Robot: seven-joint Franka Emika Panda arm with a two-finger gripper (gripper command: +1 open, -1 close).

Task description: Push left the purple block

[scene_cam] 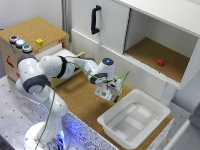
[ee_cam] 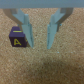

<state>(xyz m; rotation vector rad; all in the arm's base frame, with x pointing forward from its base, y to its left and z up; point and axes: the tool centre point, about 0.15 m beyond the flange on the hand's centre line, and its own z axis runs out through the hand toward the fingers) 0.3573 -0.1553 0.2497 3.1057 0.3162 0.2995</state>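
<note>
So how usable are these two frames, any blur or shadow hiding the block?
Exterior view: soft, evenly lit; gripper hides the block. Wrist view: blurry, low resolution, yet purple block readable beside one finger; a dark shadow covers the cork nearer the camera.

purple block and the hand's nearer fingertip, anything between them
Nothing. In the wrist view the purple block sits right beside one finger of the open hand, outside the gap, over bare cork.

The purple block (ee_cam: pixel 18 39) is a tiny dark cube with a yellow letter on its near face, sitting flat and upright on the brown cork worktop (ee_cam: pixel 45 67).
</note>
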